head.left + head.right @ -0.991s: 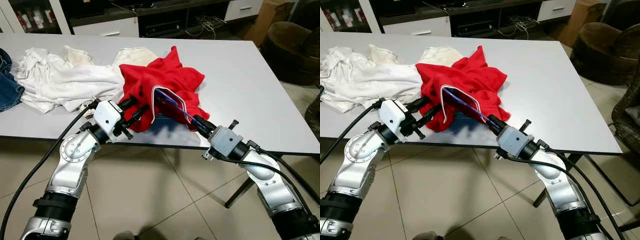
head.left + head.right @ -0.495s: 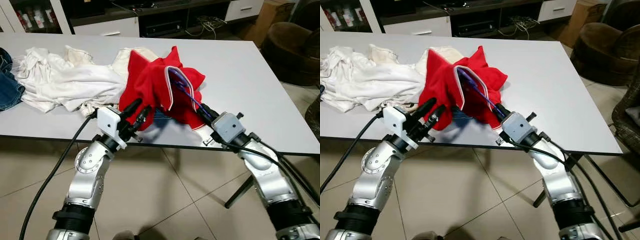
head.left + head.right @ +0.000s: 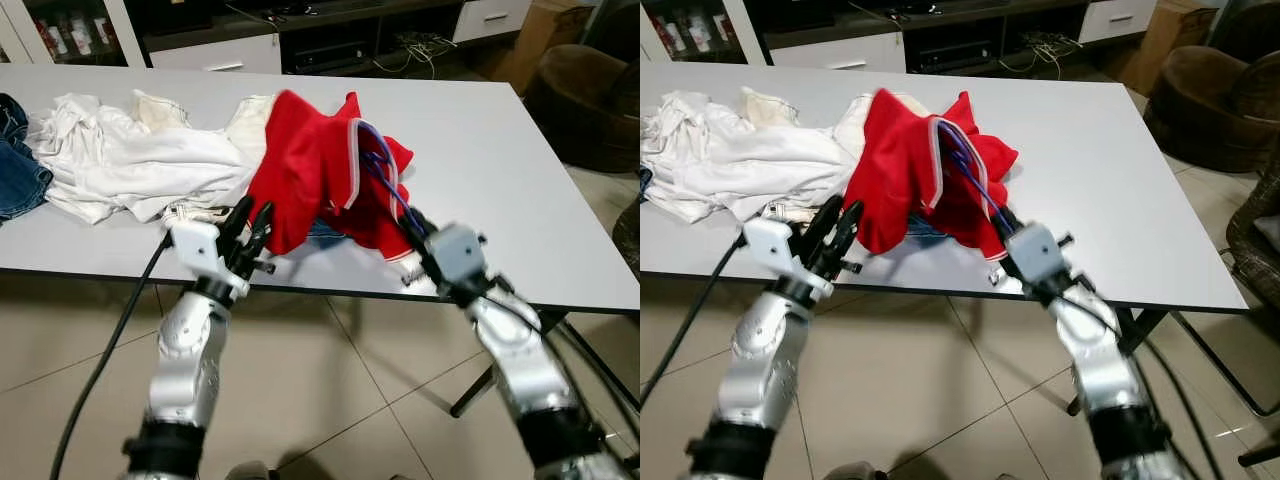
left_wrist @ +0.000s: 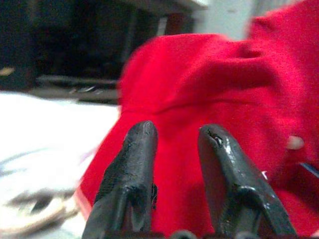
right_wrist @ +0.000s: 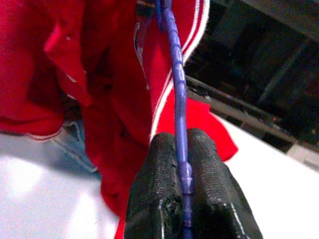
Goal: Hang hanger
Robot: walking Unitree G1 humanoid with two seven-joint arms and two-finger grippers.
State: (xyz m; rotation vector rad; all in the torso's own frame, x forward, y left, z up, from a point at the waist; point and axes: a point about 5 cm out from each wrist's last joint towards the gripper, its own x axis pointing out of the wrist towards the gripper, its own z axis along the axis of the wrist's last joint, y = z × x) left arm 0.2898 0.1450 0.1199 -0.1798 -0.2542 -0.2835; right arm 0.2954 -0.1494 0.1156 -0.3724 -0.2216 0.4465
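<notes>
Since a second ago your right gripper has turned the purple hanger, pinched tight between its fingers, so the red shirt drapes higher off the table. Your left gripper has let go; its fingers stand apart just short of the red cloth, free for a new grasp. Beyond it, white clothes lie heaped.
</notes>
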